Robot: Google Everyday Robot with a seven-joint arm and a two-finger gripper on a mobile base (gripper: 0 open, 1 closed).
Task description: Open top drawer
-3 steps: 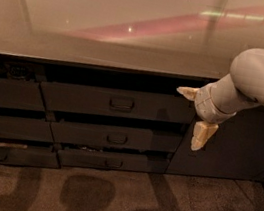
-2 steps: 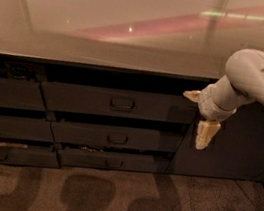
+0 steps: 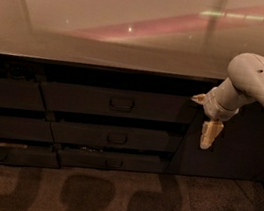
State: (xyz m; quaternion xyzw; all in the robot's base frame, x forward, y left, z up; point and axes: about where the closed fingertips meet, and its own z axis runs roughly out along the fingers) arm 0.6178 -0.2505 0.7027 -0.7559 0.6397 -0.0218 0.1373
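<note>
The top drawer (image 3: pixel 87 98) is the widest dark grey front under the counter, with a rectangular loop handle (image 3: pixel 121 104) at its middle. A dark gap runs above it, and no inner floor shows. My gripper (image 3: pixel 204 116) hangs from the pale arm (image 3: pixel 258 81) at the drawer's right end, to the right of the handle and apart from it. Its fingers are spread open and hold nothing. One tan fingertip (image 3: pixel 199 97) points left and the other points down.
Two slimmer drawers (image 3: pixel 116 139) (image 3: pixel 112 162) sit below the top one. Another stack of drawers (image 3: pixel 0 104) stands at the left. A dark cabinet front (image 3: pixel 239 146) is behind the gripper at the right. The glossy countertop (image 3: pixel 109 32) overhangs it all. Below is carpet floor (image 3: pixel 105 199).
The gripper and forearm have shifted a little to the right, away from the drawer's handle. The drawers have not moved.
</note>
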